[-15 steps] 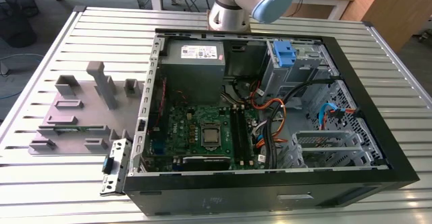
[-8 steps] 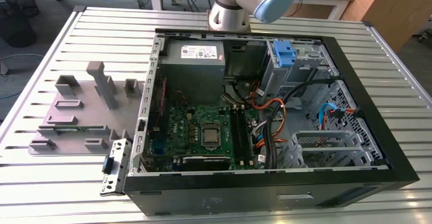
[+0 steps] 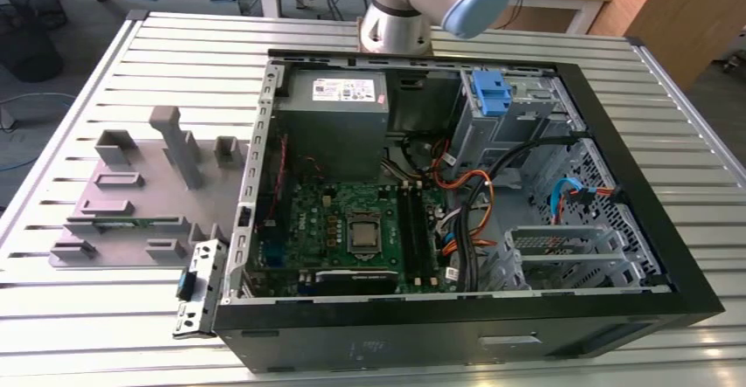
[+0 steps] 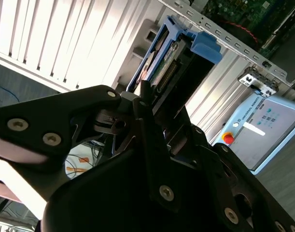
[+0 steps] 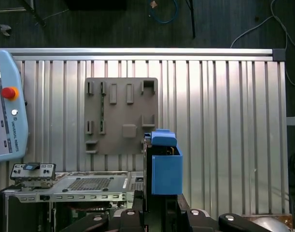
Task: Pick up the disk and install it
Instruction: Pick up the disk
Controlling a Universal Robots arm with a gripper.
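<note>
In both wrist views my gripper (image 4: pixel 162 84) (image 5: pixel 161 195) is shut on the disk (image 4: pixel 198 43) (image 5: pixel 164 166). The disk is a flat drive in a blue plastic carrier frame, gripped edge-on between the black fingers (image 4: pixel 143 104). It is held in the air, high above the slatted metal table (image 5: pixel 224 121). It hangs beside the rim of the open computer case (image 5: pixel 89 183), apart from it. In the exterior view the arm's grey and blue joint (image 3: pixel 449 3) stands behind the case (image 3: pixel 466 195).
Beside the case lies a grey fixture plate (image 3: pixel 140 195) (image 5: pixel 120 116) with upright holders. Inside the case are a grey power-supply box (image 3: pixel 332 99), a green motherboard (image 3: pixel 355 230), cables, and a grey drive cage with a blue latch tab (image 3: pixel 492 94). A teach pendant (image 5: pixel 5 116) lies at the table's edge.
</note>
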